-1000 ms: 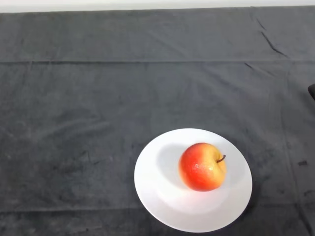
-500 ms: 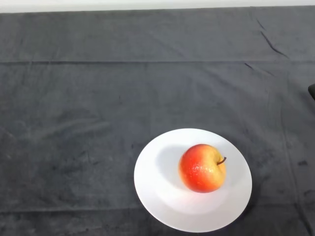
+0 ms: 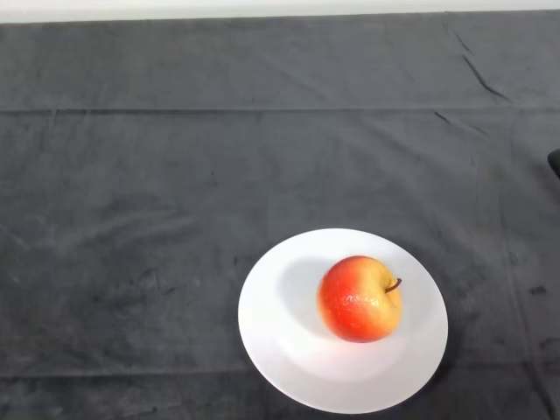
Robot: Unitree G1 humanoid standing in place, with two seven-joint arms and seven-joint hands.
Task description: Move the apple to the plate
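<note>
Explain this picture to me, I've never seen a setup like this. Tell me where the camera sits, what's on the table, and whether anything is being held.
The camera sits on the head of a humanoid robot and looks down at the table in front of it. The table is covered by a dark cloth. On it, toward the near right, lies a white plate, and a red and yellow apple rests on the plate, its stem pointing right. Only a dark tip of the robot shows in this view, at the right edge, and nothing is seen being held. The job was to put the apple on the plate, and it sits there now.
</note>
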